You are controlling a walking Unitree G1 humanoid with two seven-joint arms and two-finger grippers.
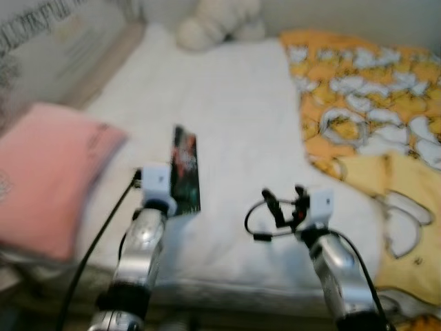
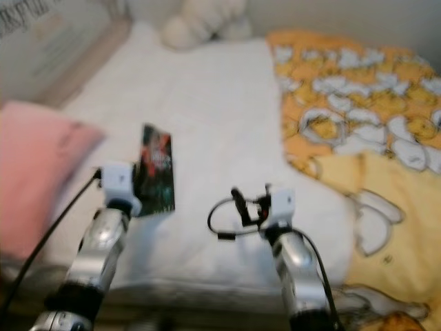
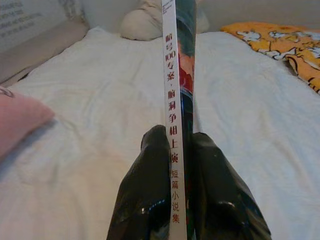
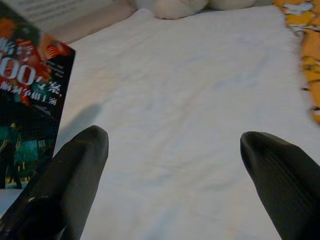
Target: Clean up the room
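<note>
A thin book [image 1: 186,172] with a dark, red-and-green cover is held upright over the white bed sheet [image 1: 234,103], near the bed's front edge. My left gripper [image 3: 175,137] is shut on it, with one black finger on each side of the white spine [image 3: 174,95]. My right gripper [image 1: 284,196] hovers over the sheet to the right of the book. It is open, with only bare sheet between its fingers [image 4: 80,165]. The book's cover [image 4: 27,100] stands beside it in the right wrist view.
A pink pillow [image 1: 48,172] lies on the bed's left side. An orange and yellow patterned blanket [image 1: 372,103] covers the right side. A cream plush toy [image 1: 217,24] sits at the far end. A printed panel [image 1: 48,48] runs along the left.
</note>
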